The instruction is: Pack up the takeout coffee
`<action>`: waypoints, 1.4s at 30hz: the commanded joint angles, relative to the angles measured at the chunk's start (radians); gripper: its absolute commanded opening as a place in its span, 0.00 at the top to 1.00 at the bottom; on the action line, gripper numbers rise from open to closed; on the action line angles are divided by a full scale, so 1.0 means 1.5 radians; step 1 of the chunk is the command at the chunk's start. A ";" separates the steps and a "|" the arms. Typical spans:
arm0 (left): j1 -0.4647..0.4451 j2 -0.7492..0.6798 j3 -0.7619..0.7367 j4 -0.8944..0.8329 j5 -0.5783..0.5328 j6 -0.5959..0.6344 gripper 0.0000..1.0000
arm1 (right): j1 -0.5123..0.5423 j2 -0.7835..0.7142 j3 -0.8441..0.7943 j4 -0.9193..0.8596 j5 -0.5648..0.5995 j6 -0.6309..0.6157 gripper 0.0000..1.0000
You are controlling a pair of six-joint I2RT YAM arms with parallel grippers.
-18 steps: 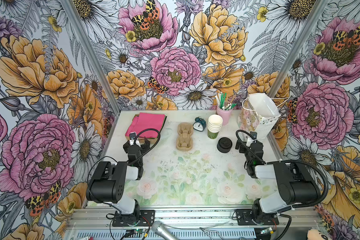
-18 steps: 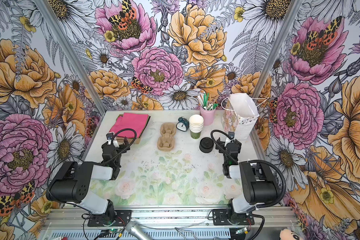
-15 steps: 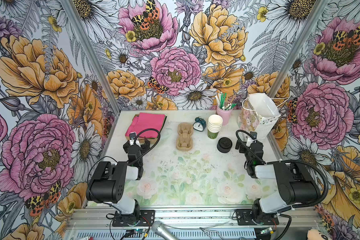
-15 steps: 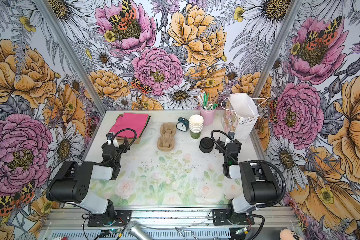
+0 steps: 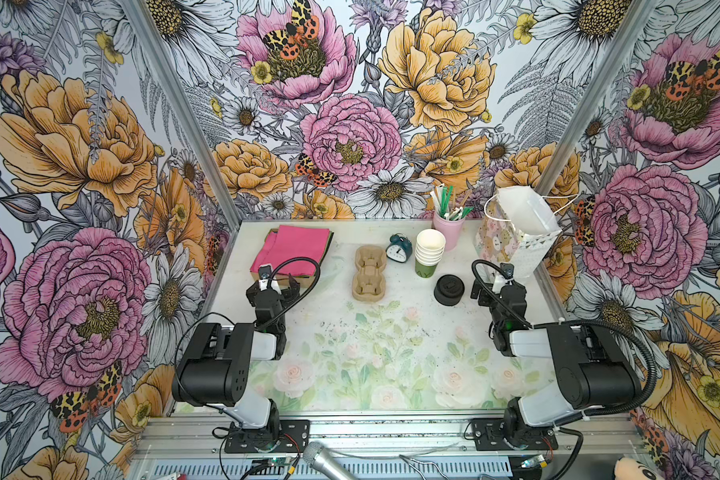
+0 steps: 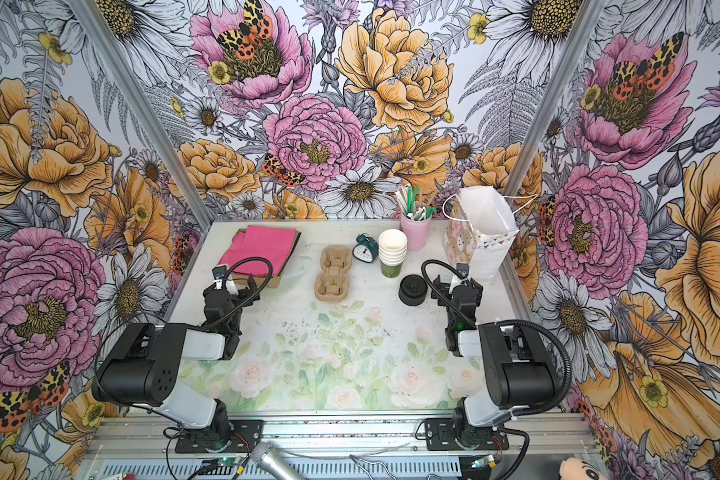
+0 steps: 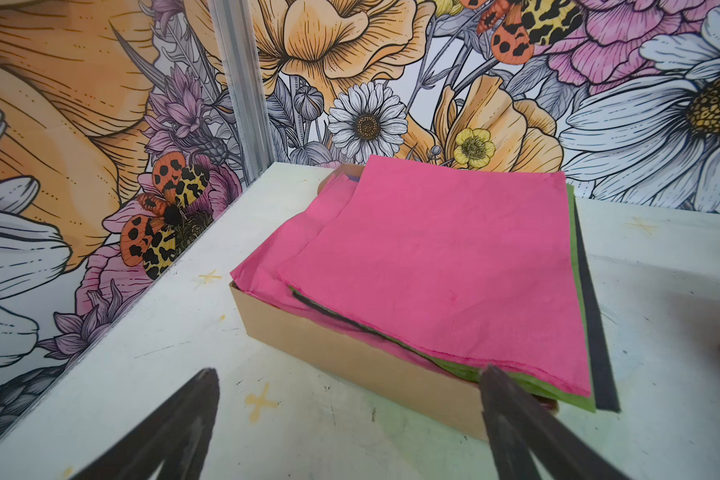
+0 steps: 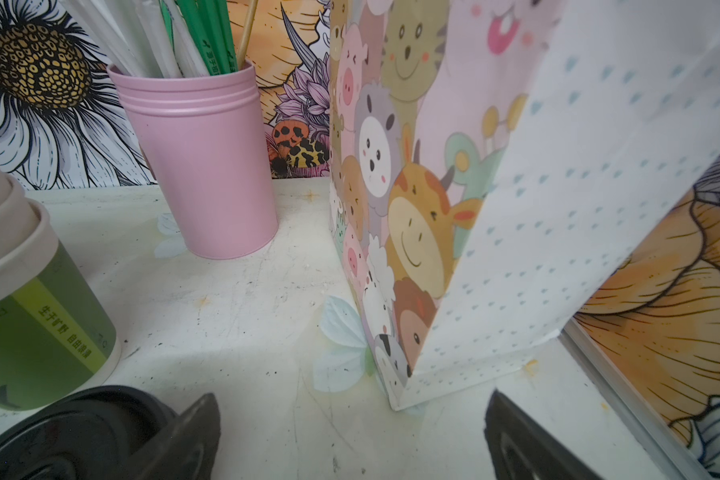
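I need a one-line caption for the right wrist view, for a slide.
Open right gripper before the animal-print gift bag, pink straw cup, stacked paper cups and black lids.

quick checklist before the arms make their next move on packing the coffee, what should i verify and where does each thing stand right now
1. Left gripper fingers open and empty: ok
2. Right gripper fingers open and empty: ok
3. Single white paper cup with a black lid, ready to pack: not ok, none in view
4. Stack of nested paper cups with a green bottom cup upright: ok
5. Squat pile of black plastic lids clear of the right gripper: ok
6. Cartoon-animal paper gift bag standing upright: ok; its mouth free: cannot tell
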 commanded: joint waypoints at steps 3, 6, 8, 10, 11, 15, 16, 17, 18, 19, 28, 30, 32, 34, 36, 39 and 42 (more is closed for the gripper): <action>0.007 -0.009 0.010 0.000 0.021 -0.003 0.01 | -0.005 0.004 0.007 0.008 -0.006 0.001 0.01; 0.007 -0.009 0.010 0.000 0.020 -0.003 0.01 | -0.005 0.004 0.007 0.008 -0.006 0.001 0.00; 0.008 -0.008 0.010 0.000 0.020 -0.003 0.01 | -0.005 0.003 0.007 0.008 -0.006 0.001 0.01; 0.007 -0.008 0.010 0.001 0.021 -0.003 0.01 | -0.005 0.003 0.007 0.009 -0.005 0.001 0.00; 0.007 -0.009 0.009 0.000 0.020 -0.003 0.01 | -0.005 0.003 0.007 0.010 -0.006 0.001 0.01; 0.006 -0.014 -0.009 0.034 0.034 0.004 0.01 | -0.005 0.002 0.004 0.014 -0.007 -0.001 0.01; 0.006 -0.026 -0.023 0.052 0.034 0.004 0.01 | -0.004 0.000 0.001 0.018 -0.011 -0.003 0.01; 0.005 -0.045 -0.037 0.059 0.034 0.005 0.01 | 0.001 -0.012 -0.006 0.022 -0.013 -0.010 0.01; 0.004 -0.063 -0.046 0.061 0.034 0.005 0.01 | 0.010 -0.031 -0.014 0.020 0.000 -0.017 0.00; 0.001 -0.084 -0.055 0.056 0.030 0.006 0.01 | 0.021 -0.068 -0.021 0.007 0.019 -0.025 0.00; -0.086 -0.380 -0.010 -0.267 -0.094 -0.013 0.01 | 0.108 -0.390 0.084 -0.395 0.042 0.001 0.00; -0.117 -0.449 0.012 -0.342 -0.099 -0.031 0.01 | 0.125 -0.412 0.135 -0.465 0.032 0.013 0.01; -0.151 -0.511 0.040 -0.415 -0.089 -0.058 0.01 | 0.142 -0.409 0.199 -0.537 0.015 0.028 0.01; -0.175 -0.555 0.070 -0.488 -0.066 -0.094 0.01 | 0.165 -0.380 0.273 -0.606 0.006 0.037 0.03; -0.191 -0.582 0.091 -0.540 -0.022 -0.124 0.01 | 0.189 -0.335 0.341 -0.669 0.003 0.044 0.08; -0.203 -0.598 0.122 -0.623 0.057 -0.161 0.01 | 0.218 -0.237 0.484 -0.791 0.014 0.060 0.13; -0.208 -0.593 0.162 -0.720 0.123 -0.186 0.01 | 0.235 -0.138 0.612 -0.901 0.052 0.064 0.14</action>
